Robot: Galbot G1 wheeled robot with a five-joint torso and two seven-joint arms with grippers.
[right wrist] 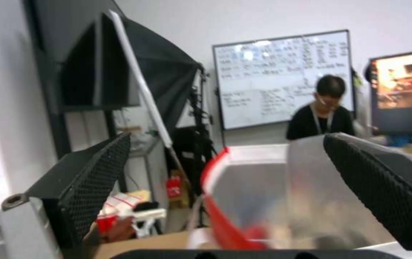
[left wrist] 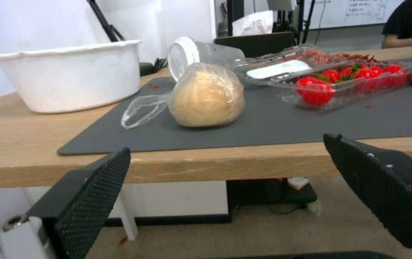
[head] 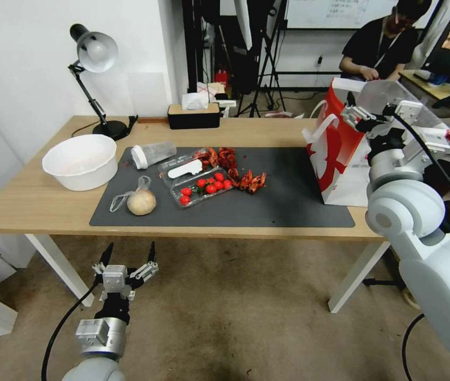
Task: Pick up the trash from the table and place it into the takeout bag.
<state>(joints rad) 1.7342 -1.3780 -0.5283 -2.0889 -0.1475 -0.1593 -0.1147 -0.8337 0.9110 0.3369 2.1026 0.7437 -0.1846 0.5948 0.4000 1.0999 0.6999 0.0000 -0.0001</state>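
Two end effectors divide the work over one long light-wood counter (head: 34, 206), which carries a dark grey mat (head: 283, 206) that gathers the leftovers in its middle. At about three o'clock on the counter stands the takeout bag (head: 336, 153), stiff white paper with red side panels, upright with its mouth open so things can drop in from above. The right end effector (head: 355, 114) hangs over that mouth with its fingers apart and nothing solid between them (its wrist view looks out across the room over the bag's open mouth). At nine o'clock sits a large white deep bowl (head: 79, 161), not trash, so probably left alone. Near mat centre lies a clear clamshell box (head: 203, 188) of glossy red cherry tomatoes. At ten o'clock a clear plastic cup (head: 153, 154) lies on its side, smooth and light. At seven o'clock rests the thin clear bag with round tan bun (head: 140, 200), crinkled film around a soft matte ball. Below the counter's near edge, the left end effector (head: 128, 259) waits spread wide and empty, facing that bun.
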